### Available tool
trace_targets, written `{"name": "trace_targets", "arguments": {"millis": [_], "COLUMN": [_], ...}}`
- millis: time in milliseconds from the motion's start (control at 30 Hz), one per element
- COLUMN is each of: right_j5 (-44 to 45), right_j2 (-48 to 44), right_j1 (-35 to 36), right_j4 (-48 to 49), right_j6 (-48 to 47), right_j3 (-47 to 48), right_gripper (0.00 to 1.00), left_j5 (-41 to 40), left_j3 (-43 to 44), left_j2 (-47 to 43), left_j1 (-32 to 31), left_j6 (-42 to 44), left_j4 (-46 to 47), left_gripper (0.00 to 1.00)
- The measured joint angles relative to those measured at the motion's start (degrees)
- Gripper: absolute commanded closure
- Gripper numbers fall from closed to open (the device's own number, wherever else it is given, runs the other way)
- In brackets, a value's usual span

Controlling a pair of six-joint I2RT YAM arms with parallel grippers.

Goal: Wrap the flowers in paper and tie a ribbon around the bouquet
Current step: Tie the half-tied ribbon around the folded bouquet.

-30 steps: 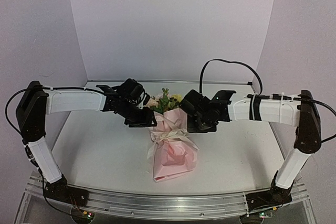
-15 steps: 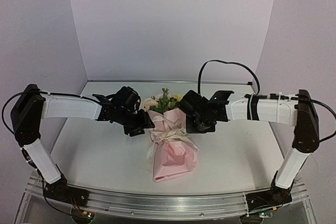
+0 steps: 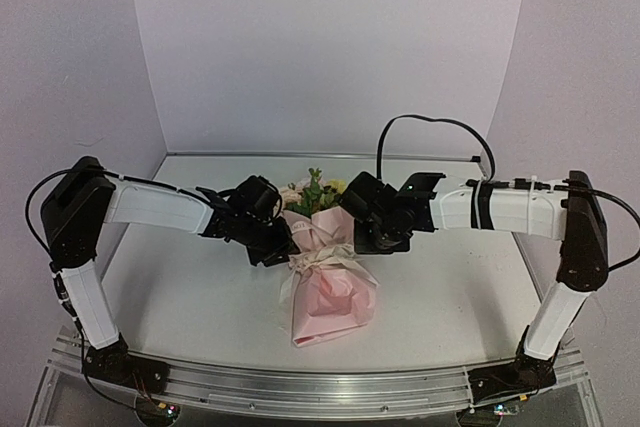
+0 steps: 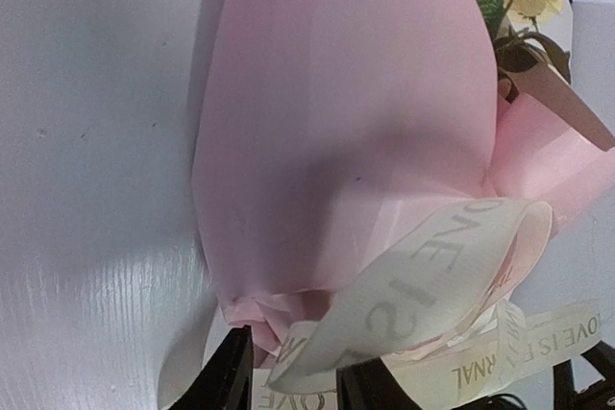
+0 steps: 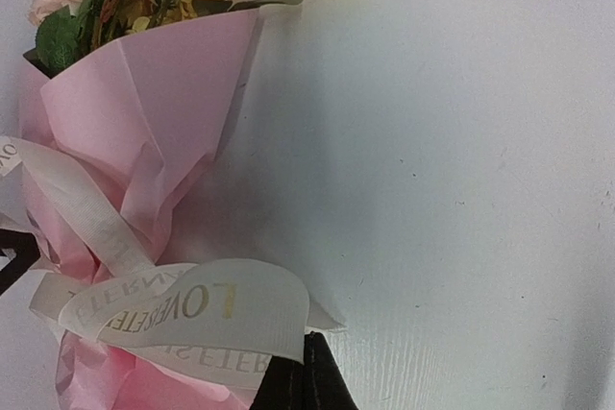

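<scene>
White tabletop [image 3: 180, 287] bears a crinkled pink paper cone [image 3: 335, 302] cinched by ribbon [image 5: 192, 306].

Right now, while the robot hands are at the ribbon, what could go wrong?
1. The right gripper pinches one loop of the ribbon; a hard pull might loosen the tie instead of tightening it.
2. The left gripper stands open around the other loop; closing, it may catch the pink paper too and tear it.
3. Nothing pins the bouquet down, so uneven pulling could drag it across the table.
</scene>
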Motion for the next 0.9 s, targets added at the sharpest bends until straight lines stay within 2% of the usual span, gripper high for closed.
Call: {"name": "trace_targets", "arguments": {"millis": [100,167,900], "right_j5": [0.0,0.0,1.7], "right_j2": [0.0,0.0,1.4], "right_j1": [0.0,0.0,-0.4], "right_j4": [0.0,0.0,-1.2], "right_j6": [-0.2,-0.5,-1.3], "right_j3": [0.0,0.0,-1.6], "right_gripper": [1.00,1.00,1.00], "left_j5": [-0.1,-0.2,-7.8], "left_j3": [1.1,1.4,3.4], "left_j2": [1.1,1.4,-1.1], "left_j1": [0.0,-0.1,-0.5], "left_j6": [0.4,1.1,23.0], "left_j4": [-0.1,-0.2,-14.2], "left_gripper": [0.94,0.99,1.00]}}
